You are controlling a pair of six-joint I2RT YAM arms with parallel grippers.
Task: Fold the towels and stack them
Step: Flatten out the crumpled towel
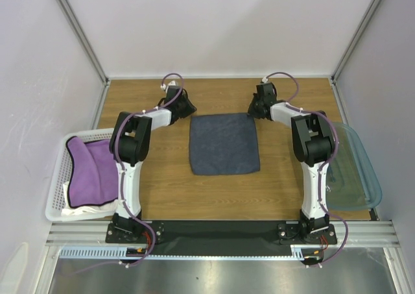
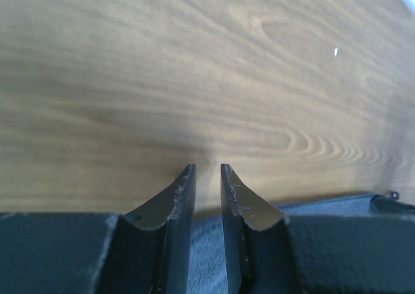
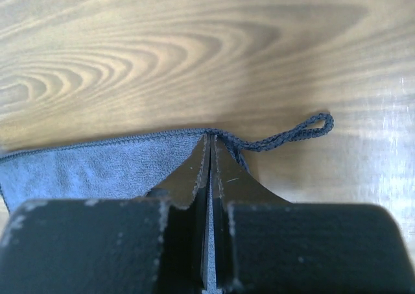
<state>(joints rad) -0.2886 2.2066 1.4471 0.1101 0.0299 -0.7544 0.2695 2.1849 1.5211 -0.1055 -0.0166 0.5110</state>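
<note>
The small dark navy towel (image 1: 224, 143) lies flat in the middle of the wooden table. My left gripper (image 1: 187, 108) is low at its far left corner, jaws a little apart and empty; in the left wrist view (image 2: 206, 171) the fingertips reach past the towel's edge (image 2: 324, 206) over bare wood. My right gripper (image 1: 255, 108) is at the far right corner. In the right wrist view (image 3: 210, 138) it is shut on the towel's hem (image 3: 78, 167) beside its hanging loop (image 3: 292, 133). The purple towel (image 1: 91, 171) lies in the basket over a bit of white towel (image 1: 81, 208).
The white perforated basket (image 1: 57, 177) sits at the table's left edge. The translucent teal bin (image 1: 360, 171) sits at the right edge. Grey walls with metal posts close in the back and both sides.
</note>
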